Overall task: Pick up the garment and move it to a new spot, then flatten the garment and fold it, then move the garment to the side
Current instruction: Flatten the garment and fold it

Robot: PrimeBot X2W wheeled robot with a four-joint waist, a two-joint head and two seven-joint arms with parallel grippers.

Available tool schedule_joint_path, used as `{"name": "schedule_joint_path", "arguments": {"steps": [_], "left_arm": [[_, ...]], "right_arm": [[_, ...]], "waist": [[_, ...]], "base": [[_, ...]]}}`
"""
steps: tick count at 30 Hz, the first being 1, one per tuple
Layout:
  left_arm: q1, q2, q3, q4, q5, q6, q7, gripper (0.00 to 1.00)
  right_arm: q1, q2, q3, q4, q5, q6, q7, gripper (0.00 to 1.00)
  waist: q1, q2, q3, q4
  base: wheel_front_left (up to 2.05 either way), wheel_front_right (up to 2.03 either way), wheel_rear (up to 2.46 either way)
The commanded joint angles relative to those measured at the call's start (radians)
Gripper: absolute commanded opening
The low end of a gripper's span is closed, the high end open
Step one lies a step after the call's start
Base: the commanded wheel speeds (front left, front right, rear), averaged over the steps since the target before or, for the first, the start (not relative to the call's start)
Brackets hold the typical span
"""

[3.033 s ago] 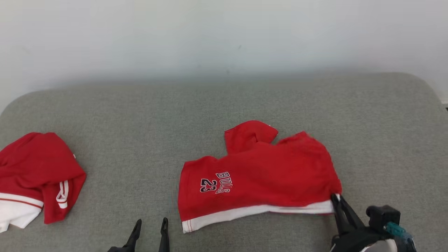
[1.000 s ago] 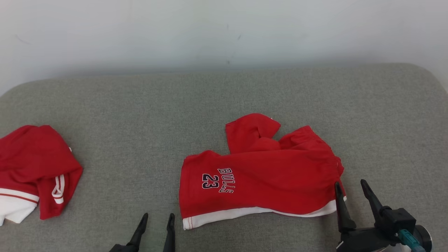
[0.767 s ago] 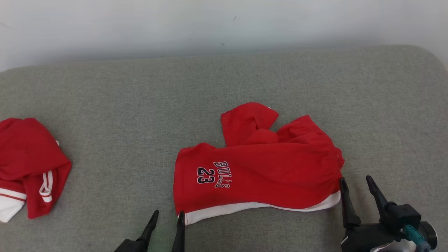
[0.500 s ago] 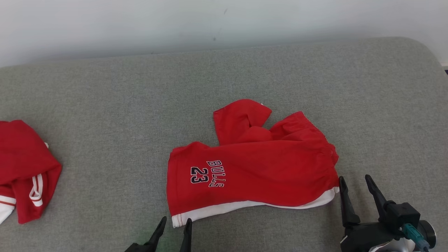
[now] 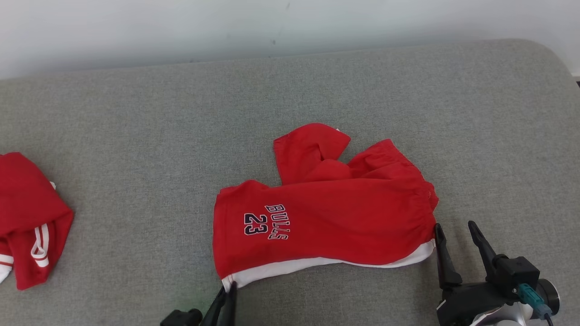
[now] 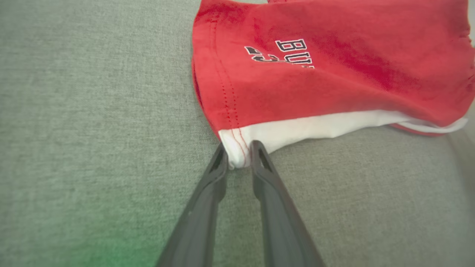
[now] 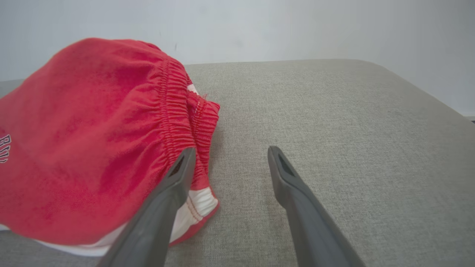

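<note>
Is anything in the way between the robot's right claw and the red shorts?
Nothing visible is. The right gripper stands open right beside the waistband end of the red shorts, with bare grey cushion between its fingers.

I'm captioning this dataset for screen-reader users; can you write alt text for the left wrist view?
The left gripper is closing its jaws on the white hem corner of a red garment printed with dark lettering, lying on a grey fabric surface.
</note>
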Motion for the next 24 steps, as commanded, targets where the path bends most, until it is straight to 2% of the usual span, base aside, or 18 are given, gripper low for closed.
{"name": "schedule_joint_path", "arguments": {"steps": [1,8,15,21,24], "left_arm": [[-0.012,0.003,0.009,0.002,-0.009,0.004,-0.003,0.0],[0.0,0.003,0.102,-0.044,0.031,0.045,-0.003,0.0],[0.007,0.003,0.191,-0.061,0.063,0.055,-0.003,0.0],[0.005,0.003,0.211,-0.065,0.058,0.056,-0.003,0.0],[0.006,0.003,0.21,-0.065,0.052,0.058,-0.003,0.0]], "right_arm": [[-0.004,0.004,0.002,0.0,0.003,0.001,0.0,1.0],[0.008,-0.002,0.032,0.008,0.019,0.001,0.0,1.0],[0.032,-0.041,0.174,0.032,0.072,0.001,0.0,1.0],[0.055,-0.088,0.297,0.005,0.136,0.001,0.0,1.0],[0.064,-0.119,0.327,-0.043,0.168,0.001,0.0,1.0]], "waist": [[-0.0001,-0.0001,0.0,-0.001],[-0.0001,-0.0001,-0.018,0.01],[-0.0001,-0.0001,-0.027,0.016],[-0.0001,-0.0001,-0.024,0.013],[-0.0001,-0.0001,-0.023,0.01]], "base": [[0.0,0.0,0.0],[0.0,0.0,0.0],[0.0,0.0,0.0],[0.0,0.0,0.0],[0.0,0.0,0.0]]}}
